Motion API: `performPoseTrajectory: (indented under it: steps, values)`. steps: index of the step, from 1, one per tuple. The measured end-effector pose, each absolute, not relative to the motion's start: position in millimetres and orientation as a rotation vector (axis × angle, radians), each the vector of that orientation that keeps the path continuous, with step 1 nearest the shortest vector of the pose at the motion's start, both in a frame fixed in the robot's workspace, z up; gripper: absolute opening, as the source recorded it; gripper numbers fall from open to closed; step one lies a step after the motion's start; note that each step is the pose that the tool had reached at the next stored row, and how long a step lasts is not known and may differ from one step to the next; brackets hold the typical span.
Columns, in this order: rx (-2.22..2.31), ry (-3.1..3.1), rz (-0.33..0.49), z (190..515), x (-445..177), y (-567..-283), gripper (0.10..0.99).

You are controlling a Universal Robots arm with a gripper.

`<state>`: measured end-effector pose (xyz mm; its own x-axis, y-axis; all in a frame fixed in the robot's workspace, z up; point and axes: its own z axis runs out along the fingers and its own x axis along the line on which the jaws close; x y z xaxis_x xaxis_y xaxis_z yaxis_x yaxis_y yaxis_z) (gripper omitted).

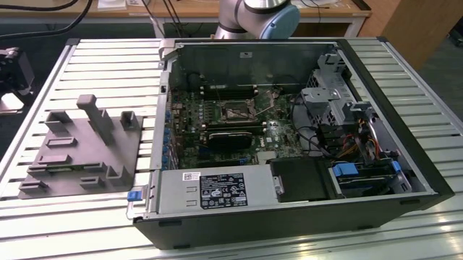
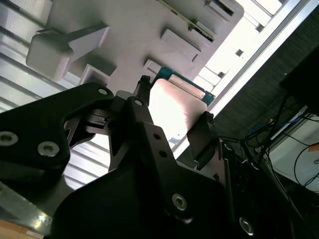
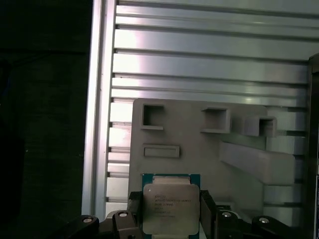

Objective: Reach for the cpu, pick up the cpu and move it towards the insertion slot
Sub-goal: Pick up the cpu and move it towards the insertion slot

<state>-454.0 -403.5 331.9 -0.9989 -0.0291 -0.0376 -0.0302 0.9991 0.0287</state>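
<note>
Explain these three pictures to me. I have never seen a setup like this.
The machine is a robot arm, seen at the top of the exterior view, which comes from a camera standing off the arm. That view shows a slatted metal table bearing an open computer case and a grey plastic holder. Inside the case sits the square silver socket. The two wrist views come from cameras riding on the arm. Both show its two dark fingers clamped on a flat silver chip, with the grey holder behind it.
</note>
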Motion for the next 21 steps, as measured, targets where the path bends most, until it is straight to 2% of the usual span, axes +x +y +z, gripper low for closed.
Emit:
performPoseTrajectory:
  steps: [21]
  values:
    - [-0.046, 3.092, 0.045, 385.1, -454.0, -403.5, 0.545]
